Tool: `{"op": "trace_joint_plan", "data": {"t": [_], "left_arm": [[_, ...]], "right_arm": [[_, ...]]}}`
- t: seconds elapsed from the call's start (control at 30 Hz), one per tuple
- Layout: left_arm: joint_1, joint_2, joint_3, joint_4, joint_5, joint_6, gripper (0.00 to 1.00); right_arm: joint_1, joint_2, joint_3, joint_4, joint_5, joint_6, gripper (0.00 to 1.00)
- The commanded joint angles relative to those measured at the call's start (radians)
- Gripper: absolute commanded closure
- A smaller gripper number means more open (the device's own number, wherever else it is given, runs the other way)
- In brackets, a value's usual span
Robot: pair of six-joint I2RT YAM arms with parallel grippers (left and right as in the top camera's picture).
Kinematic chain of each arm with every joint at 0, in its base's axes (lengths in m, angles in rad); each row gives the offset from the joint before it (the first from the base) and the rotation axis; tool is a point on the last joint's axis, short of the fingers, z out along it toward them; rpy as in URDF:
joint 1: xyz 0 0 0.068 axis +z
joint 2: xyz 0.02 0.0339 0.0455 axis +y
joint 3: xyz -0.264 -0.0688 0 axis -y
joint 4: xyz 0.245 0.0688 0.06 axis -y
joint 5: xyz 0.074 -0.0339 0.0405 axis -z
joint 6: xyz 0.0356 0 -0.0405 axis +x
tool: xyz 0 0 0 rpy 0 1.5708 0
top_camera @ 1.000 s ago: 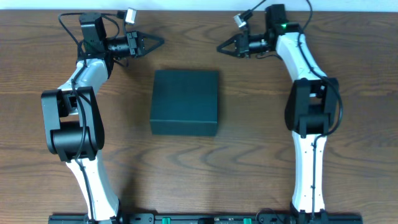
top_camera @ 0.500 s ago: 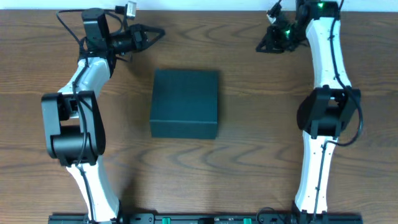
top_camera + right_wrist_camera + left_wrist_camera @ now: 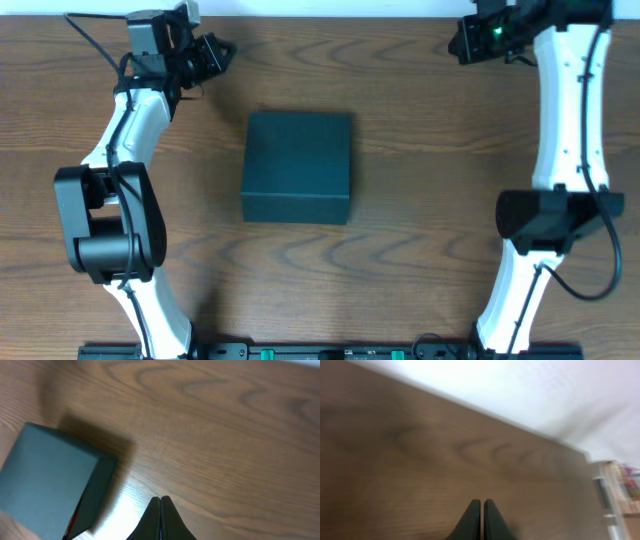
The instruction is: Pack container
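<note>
The scene holds one container [image 3: 297, 165], a dark teal rectangular box, lying on one brown wooden table [image 3: 420, 230]. Two robot arms are counted, the left arm [image 3: 130, 130] and the right arm [image 3: 570, 120], one to each side of the box. Each arm ends in one gripper, giving two in all, the left gripper [image 3: 482, 502] and the right gripper [image 3: 160, 499], and each wrist view shows two dark fingers [image 3: 471, 517] per gripper, four fingers altogether.

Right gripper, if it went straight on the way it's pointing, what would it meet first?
Likely the bare table, though depth is unclear. The right gripper aims at open wood; the box sits off to one side of that line.
</note>
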Motion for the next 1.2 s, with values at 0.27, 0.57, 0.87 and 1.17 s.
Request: {"op": "trace_joint_plan", "data": {"t": [0.27,0.57,0.87,1.17], "left_arm": [[-0.1,-0.31,0.051,-0.341,-0.191,0.536,0.79],[-0.101,-0.375,0.05,-0.586,-0.014,0.736,0.94],[-0.132,-0.206,0.049,-0.739,0.062,0.755,0.94],[-0.318,-0.08,0.049,-0.798,-0.017,0.798,0.94]], "right_arm": [[-0.055,-0.401,-0.437,0.09,0.008,-0.078,0.98],[-0.038,-0.671,-0.98,0.275,-0.127,-0.11,0.98],[0.095,-0.681,-1.349,0.44,-0.399,-0.069,0.98],[0.225,-0.681,-1.535,0.513,-0.433,-0.043,0.98]]}}
